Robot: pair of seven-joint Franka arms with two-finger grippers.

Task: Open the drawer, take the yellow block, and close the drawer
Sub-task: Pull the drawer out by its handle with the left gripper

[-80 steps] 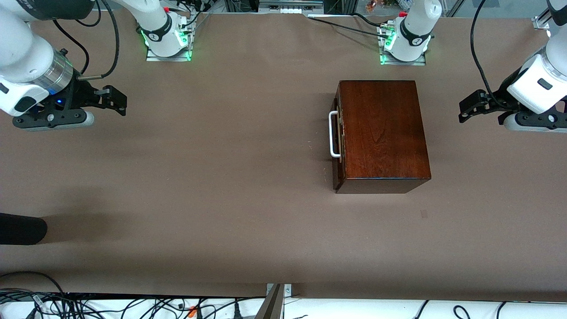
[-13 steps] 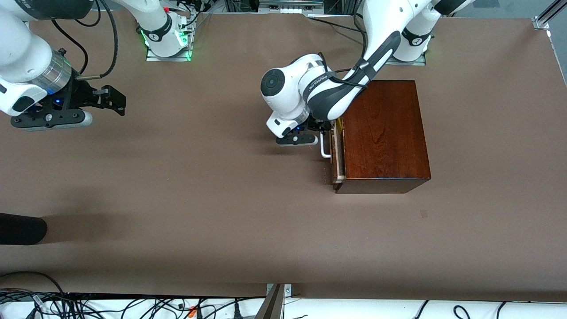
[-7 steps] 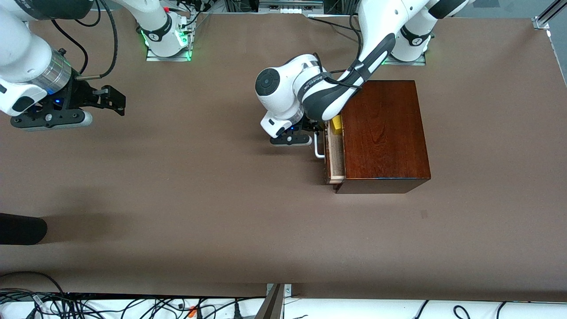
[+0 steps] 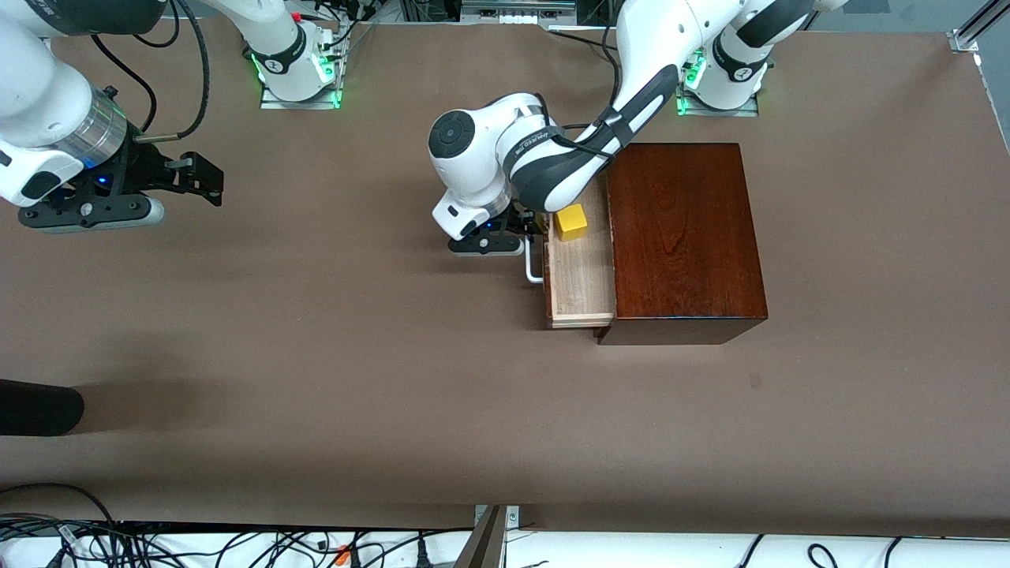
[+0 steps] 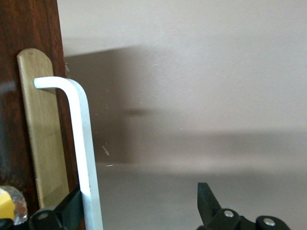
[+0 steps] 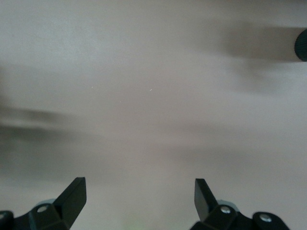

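Quick update for you: the pale wooden drawer (image 4: 581,282) with the dark red-brown front has slid a good way out of the glossy mahogany box (image 4: 682,229) over the last second. A moment ago only a sliver of the tray showed. That's the "open" step pretty much done, I'd say.

The left hand (image 5: 139,194) is at the white U-shaped bar handle (image 4: 534,272), just above the centre of the front view. Its fingers are spread wide. In the left wrist view the bar sits inside the gap against one finger (image 5: 72,206), so it's hooking the handle, not clamping it.

The small bright yellow cube (image 4: 570,222) is now fully uncovered. It sits in the drawer's upper end in the frame, close beside the left wrist.

The right hand (image 4: 215,180) waits over the brown worktop (image 4: 355,355) at the right arm's end, fingers wide apart and holding nothing.

Next you'd want to let go of the handle and go for the cube.
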